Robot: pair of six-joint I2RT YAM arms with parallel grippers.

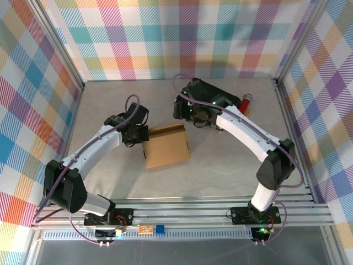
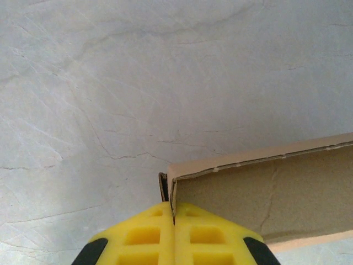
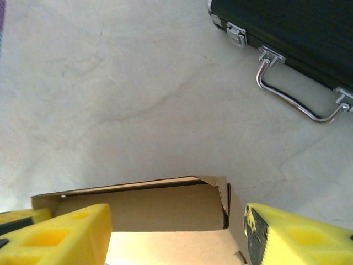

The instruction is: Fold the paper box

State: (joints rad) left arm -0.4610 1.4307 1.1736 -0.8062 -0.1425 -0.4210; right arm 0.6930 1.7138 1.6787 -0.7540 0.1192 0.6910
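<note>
The paper box (image 1: 166,148) is brown cardboard lying in the middle of the table, partly folded, with raised walls. My left gripper (image 1: 143,134) is at its left edge. In the left wrist view the yellow fingers (image 2: 143,237) are shut on the corner of an upright wall of the box (image 2: 265,199). My right gripper (image 1: 186,117) hovers over the box's far right corner. From the right wrist, its jaws (image 3: 176,232) stand open, one finger on each side of the box's end wall (image 3: 160,207), touching nothing.
A black hard case (image 1: 218,95) with metal latches and a handle (image 3: 287,105) lies behind the right arm. A red object (image 1: 246,102) is beside it on the right. Plaid walls and metal posts enclose the grey table (image 1: 220,160).
</note>
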